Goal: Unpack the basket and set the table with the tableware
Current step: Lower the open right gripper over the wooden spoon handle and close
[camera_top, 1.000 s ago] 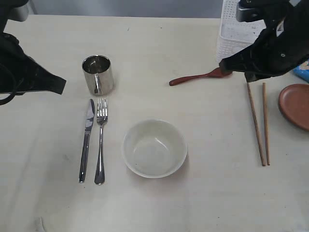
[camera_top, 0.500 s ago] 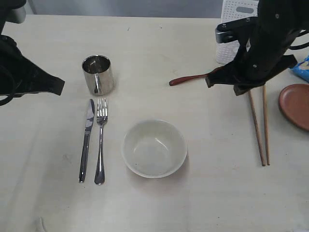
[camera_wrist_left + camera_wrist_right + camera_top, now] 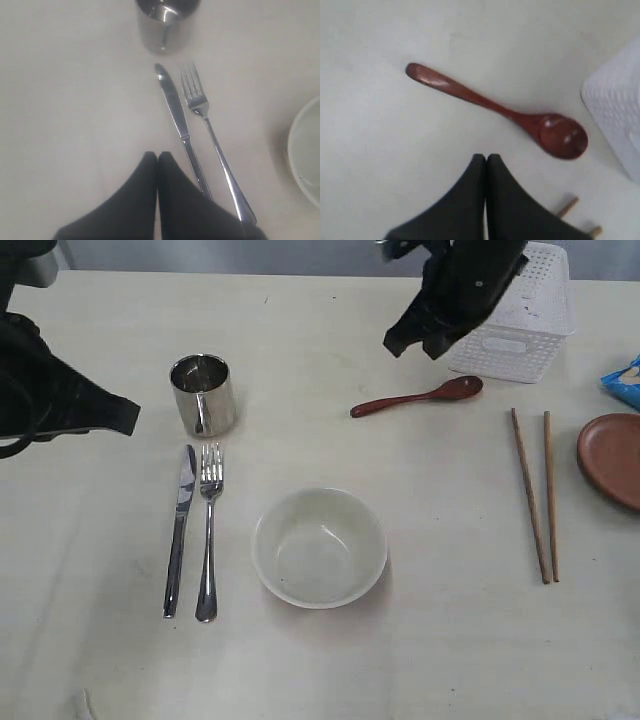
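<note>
**Tableware laid out, both grippers shut and empty**

Nearest on the surface (image 3: 420,660) sits the cream bowl (image 3: 320,548), upright. To its left lie the knife (image 3: 180,530) and fork (image 3: 208,530), side by side and nearly parallel, the knife on the outer side. To the bowl's right, well apart from it, the 2 chopsticks (image 3: 530,496) lie close together, almost parallel, ends pointing far and near. Just right of them the brown plate (image 3: 612,458) is cut by the frame edge.

Further back, the steel mug (image 3: 203,394) stands upright just beyond the tips of the knife and fork. The left gripper (image 3: 157,156) has its jaws pressed together, holding nothing, over bare surface left of the mug and knife.

The wooden spoon (image 3: 415,398) lies flat in the middle, its scoop end toward the basket (image 3: 520,330), near it but apart. The right gripper (image 3: 486,157) is also closed tight and empty, above the surface just beyond the spoon; its arm covers the basket's left corner.

The basket stands at the far right. Right of it, what seems to be a blue bag (image 3: 625,380) shows at the edge.
</note>
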Robot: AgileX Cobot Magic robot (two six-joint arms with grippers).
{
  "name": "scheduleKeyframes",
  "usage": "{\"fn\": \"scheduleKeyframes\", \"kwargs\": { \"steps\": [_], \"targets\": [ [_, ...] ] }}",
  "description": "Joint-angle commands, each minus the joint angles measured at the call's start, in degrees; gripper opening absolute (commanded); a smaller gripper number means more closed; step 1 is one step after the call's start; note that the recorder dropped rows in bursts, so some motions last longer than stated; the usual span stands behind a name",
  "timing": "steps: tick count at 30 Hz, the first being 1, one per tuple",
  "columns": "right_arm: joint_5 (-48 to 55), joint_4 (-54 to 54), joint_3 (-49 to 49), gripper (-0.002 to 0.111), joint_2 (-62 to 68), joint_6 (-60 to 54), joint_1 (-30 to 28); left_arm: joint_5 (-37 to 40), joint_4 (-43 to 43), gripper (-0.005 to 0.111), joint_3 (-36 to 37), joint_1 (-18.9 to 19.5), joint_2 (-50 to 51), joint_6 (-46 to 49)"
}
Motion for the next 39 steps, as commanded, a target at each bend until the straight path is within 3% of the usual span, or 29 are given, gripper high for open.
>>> {"fn": "scheduleKeyframes", "kwargs": {
  "steps": [1,7,8,10,12,13,26,39],
  "targets": [
    [5.1,2.0,-7.2,0.000,4.5,-16.0,0.0,-0.6,-0.4,0.000,0.2,0.0,-0.5,0.4],
    [6.0,2.1,-9.8,0.000,9.5,-31.1,0.0,-1.8,-0.4,0.000,0.6,0.0,-0.5,0.4],
    [6.2,2.1,-9.8,0.004,10.3,-33.5,0.0,-1.9,-0.4,0.000,0.6,0.0,-0.5,0.4],
    [5.5,2.2,-9.8,0.021,11.5,-36.0,-0.4,-1.9,-0.4,0.000,0.6,0.0,-0.5,0.4],
    [3.6,2.2,-9.8,0.046,13.0,-36.4,-0.7,-1.9,-0.4,0.000,0.6,0.0,-0.5,0.4],
    [2.3,2.2,-9.8,0.052,13.2,-36.4,-0.7,-2.0,-0.4,0.000,0.6,0.0,-0.5,0.4],
    [2.5,8.5,-9.8,0.048,16.2,-47.5,-1.7,-2.3,-0.4,0.000,0.6,0.0,-0.5,0.4],
    [-2.2,6.4,-9.8,0.048,19.7,-47.6,-2.2,-3.1,-0.4,0.000,0.6,0.0,-0.5,0.4]
  ]
}}
